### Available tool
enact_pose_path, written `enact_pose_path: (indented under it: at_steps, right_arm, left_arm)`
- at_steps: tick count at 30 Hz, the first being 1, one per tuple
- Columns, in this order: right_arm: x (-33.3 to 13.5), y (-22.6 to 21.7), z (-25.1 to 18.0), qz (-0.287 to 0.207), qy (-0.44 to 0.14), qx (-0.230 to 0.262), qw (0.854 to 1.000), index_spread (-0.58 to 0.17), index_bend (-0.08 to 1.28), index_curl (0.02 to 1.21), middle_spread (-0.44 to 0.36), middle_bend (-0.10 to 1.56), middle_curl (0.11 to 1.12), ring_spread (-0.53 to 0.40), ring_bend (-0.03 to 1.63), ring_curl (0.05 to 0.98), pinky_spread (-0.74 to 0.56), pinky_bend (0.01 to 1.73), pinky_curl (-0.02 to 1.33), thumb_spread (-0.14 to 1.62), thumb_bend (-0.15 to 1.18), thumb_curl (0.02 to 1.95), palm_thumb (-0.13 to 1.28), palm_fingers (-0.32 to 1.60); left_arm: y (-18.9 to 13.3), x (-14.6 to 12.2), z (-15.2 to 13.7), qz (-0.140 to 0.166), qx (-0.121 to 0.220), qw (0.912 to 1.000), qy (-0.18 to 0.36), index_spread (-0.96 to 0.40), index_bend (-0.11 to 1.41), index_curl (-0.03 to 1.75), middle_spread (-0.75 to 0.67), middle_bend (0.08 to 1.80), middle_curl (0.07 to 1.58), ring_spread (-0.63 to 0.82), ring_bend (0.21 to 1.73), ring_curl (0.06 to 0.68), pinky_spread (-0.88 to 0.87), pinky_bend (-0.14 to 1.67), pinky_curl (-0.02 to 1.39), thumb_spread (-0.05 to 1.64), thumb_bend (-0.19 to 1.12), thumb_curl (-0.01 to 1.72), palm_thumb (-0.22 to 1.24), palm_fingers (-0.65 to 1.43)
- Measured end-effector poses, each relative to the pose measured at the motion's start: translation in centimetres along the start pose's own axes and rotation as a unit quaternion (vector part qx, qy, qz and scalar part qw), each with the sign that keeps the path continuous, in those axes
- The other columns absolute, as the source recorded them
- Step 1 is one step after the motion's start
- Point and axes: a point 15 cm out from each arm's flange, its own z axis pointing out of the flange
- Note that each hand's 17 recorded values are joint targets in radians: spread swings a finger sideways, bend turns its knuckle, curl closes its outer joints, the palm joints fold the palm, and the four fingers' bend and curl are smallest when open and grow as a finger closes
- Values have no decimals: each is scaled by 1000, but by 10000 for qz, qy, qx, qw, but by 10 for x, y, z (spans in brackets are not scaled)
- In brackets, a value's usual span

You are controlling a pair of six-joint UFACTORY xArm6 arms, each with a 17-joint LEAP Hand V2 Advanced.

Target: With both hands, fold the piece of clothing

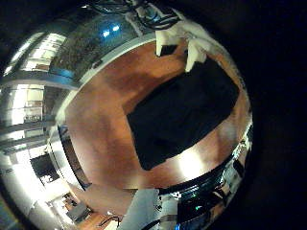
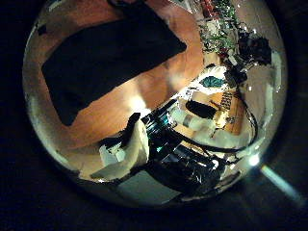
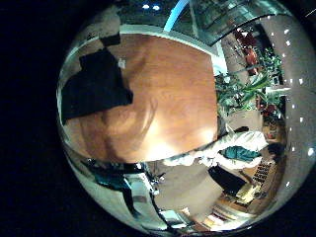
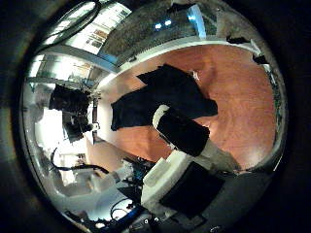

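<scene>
Dark piece of clothing (image 1: 182, 120) lies spread flat on the wooden surface (image 3: 168, 89), clear of its edges. Left robot hand (image 1: 189, 43) hovers above it, pale fingers (image 1: 197, 53) relaxed, holding nothing. Right robot hand (image 4: 185, 131) is well clear of the cloth; its finger state can't be made out.

Wooden table (image 3: 173, 89) — dark garment (image 3: 94, 84) apparently flat on it.
</scene>
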Motion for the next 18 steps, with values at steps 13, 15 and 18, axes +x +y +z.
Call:
enact_pose_path:
  at_steps: [13, 15, 18]
  right_arm:
    - [17, 15, 91, 171, -202, -1045, 9942, -418, 150, 535, -237, 672, 590, -292, 1023, 442, -85, 837, 379, 1238, -23, 253, 388, 259]
    - [24, 1, 100, 196, -187, -1038, 9942, -382, 132, 498, -250, 721, 597, -297, 998, 429, -52, 813, 361, 1213, -18, 260, 395, 234]
    - [33, -22, 115, 143, -155, -1067, 9941, -379, 232, 498, -246, 693, 584, -281, 954, 402, -29, 772, 327, 1182, -15, 275, 418, 273]
  left_arm:
    - [48, 13, 25, -133, -230, 9996, 49, 61, 169, 344, 395, 176, 279, 438, 694, 244, 448, 428, 387, 1155, -20, 323, 368, -4]
    - [52, 12, 24, -156, -219, 9996, 32, 61, 173, 344, 392, 175, 277, 439, 695, 243, 447, 429, 382, 1155, -20, 322, 368, 2]
    - [58, 10, 27, -188, -261, 9995, 39, 61, 171, 342, 387, 176, 276, 438, 702, 243, 450, 433, 378, 1154, -24, 320, 359, 5]
